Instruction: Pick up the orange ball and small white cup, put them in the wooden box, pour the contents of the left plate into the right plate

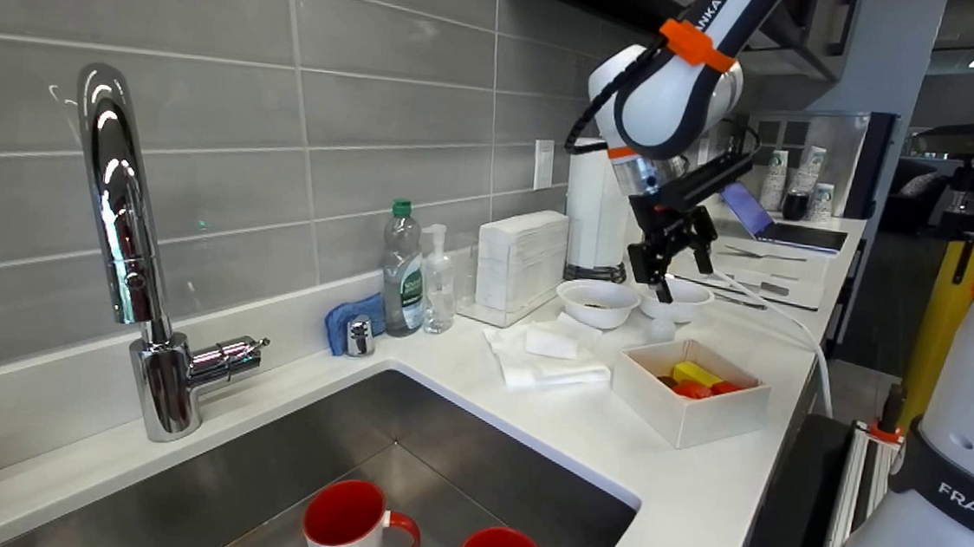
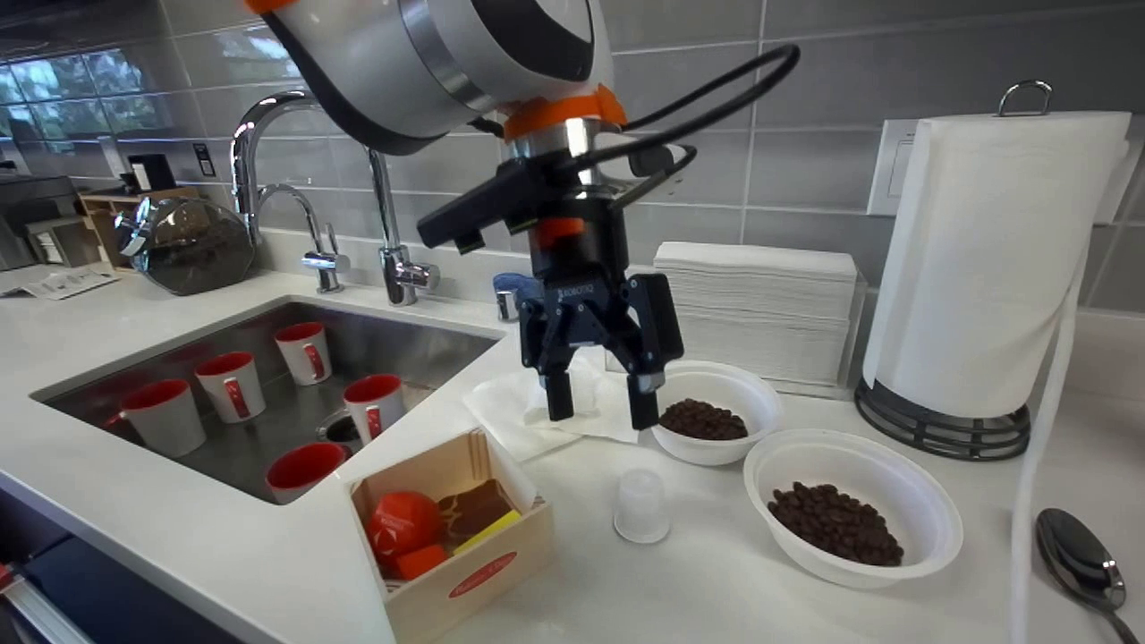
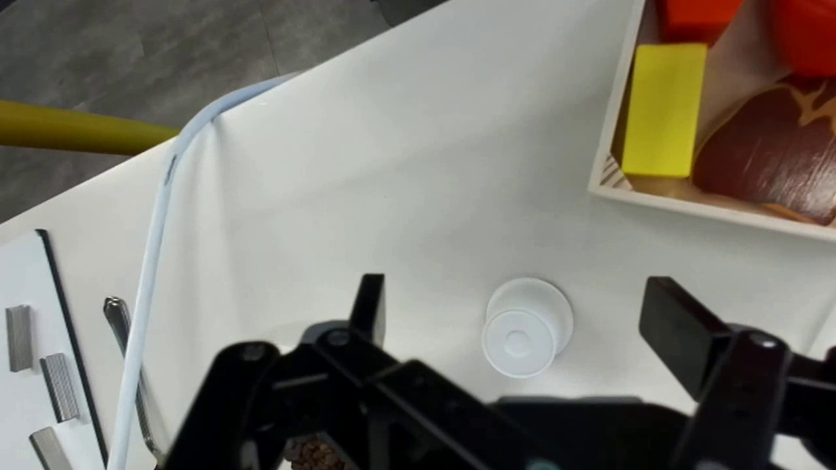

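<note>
My gripper (image 2: 601, 407) is open and empty above the counter, and the wrist view shows its fingers (image 3: 513, 294) apart on either side of the small white cup. The cup (image 2: 641, 510) stands upside down on the counter, below the fingertips, and shows in the wrist view (image 3: 522, 339). The pale wooden box (image 2: 487, 581) stands beside it. The orange ball (image 2: 404, 526), red-orange and round, lies inside the box with yellow, orange and brown pieces. Two white bowls, a left one (image 2: 738, 386) and a right one (image 2: 921, 505), hold dark beans.
A sink (image 1: 516, 458) with several red-and-white mugs lies beyond the box. White napkins (image 1: 546, 356) lie near the bowls. A napkin stack (image 2: 751, 313) and paper towel roll (image 2: 984, 268) stand against the wall. A white cable (image 3: 147, 281) crosses the counter near a spoon (image 2: 1082, 555).
</note>
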You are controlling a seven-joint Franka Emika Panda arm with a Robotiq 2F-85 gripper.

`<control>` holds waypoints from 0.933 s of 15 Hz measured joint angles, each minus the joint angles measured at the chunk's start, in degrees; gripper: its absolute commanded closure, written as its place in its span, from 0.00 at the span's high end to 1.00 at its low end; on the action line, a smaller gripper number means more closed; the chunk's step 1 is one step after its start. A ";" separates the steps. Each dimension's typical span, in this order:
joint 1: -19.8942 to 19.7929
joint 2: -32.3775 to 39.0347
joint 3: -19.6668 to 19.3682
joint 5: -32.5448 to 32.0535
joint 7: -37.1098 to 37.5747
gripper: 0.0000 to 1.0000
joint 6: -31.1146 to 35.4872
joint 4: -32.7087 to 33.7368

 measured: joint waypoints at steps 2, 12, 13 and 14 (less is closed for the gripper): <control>-1.15 0.74 -1.03 -0.05 0.97 1.00 5.71 -2.21; -1.80 7.65 -2.39 0.10 6.51 1.00 25.60 -6.12; -1.79 8.38 -2.75 0.09 6.88 1.00 26.59 -6.00; -1.79 9.01 -3.14 0.08 7.08 1.00 27.49 -5.86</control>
